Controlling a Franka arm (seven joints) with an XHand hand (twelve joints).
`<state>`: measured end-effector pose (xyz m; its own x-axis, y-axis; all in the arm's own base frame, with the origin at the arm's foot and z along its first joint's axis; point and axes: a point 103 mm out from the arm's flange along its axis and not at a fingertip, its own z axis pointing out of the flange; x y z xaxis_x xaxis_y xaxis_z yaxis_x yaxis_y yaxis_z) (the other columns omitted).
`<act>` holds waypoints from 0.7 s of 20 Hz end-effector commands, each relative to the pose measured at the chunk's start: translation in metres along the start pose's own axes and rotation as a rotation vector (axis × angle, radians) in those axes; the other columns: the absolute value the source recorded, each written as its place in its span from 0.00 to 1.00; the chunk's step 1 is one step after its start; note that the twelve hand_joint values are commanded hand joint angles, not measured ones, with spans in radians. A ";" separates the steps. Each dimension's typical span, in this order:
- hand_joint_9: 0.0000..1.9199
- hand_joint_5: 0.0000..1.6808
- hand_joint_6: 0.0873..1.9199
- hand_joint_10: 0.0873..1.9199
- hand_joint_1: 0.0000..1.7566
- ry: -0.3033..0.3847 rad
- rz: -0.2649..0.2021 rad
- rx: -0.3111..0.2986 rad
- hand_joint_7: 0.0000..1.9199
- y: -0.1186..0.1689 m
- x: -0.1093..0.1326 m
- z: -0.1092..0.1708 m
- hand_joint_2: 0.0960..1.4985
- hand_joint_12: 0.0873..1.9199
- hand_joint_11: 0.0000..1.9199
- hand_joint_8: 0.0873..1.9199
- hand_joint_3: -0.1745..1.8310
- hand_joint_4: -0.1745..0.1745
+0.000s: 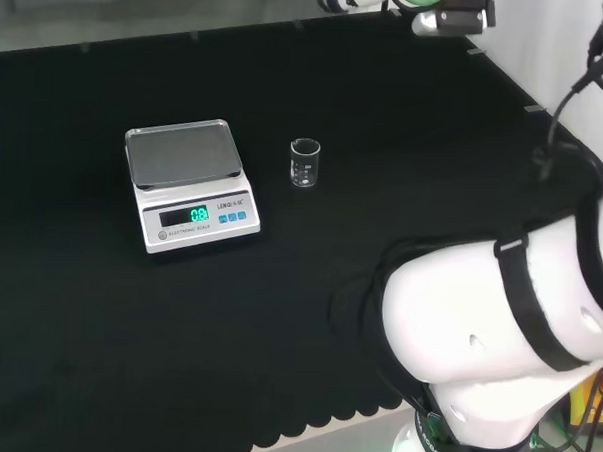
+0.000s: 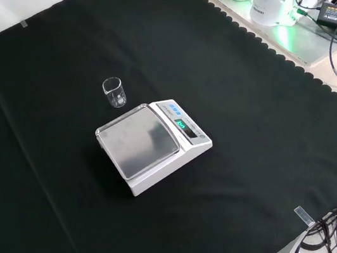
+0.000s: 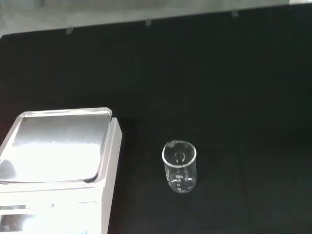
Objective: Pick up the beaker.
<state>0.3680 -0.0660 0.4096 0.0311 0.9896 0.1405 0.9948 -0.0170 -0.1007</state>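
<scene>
Nearest in the head view, the arm's white link [image 1: 508, 315] is seen at the lower right. Farther on, a white scale [image 1: 188, 185] with a bare steel pan and a lit green display is set on the black cloth [image 1: 96, 357]. Just beside it, to its right in the head view and apart from it, the small clear beaker [image 1: 304, 163] is stood upright, seemingly empty. How far the hand's fingers are spread cannot be told, and the beaker is touched by nothing
</scene>
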 end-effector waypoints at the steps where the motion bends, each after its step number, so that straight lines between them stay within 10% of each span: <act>1: 0.16 0.10 0.00 0.00 0.25 0.132 -0.025 0.009 0.01 0.056 -0.069 0.045 0.53 0.80 0.05 0.32 0.17 0.38; 6: 0.16 0.11 0.00 0.00 0.26 0.123 -0.034 0.051 0.01 0.082 -0.077 0.076 0.53 0.80 0.05 0.34 0.16 0.37; 10: 0.03 0.13 0.00 0.33 0.27 0.090 -0.033 0.086 0.01 0.106 -0.058 0.101 0.52 0.80 0.06 0.35 0.15 0.36; 14: 0.00 0.14 0.00 0.41 0.28 0.041 -0.033 0.136 0.02 0.131 -0.029 0.128 0.51 0.81 0.06 0.36 0.14 0.36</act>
<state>0.4421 -0.1110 0.2950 0.0181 0.9731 0.2295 0.9759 0.0328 -0.2159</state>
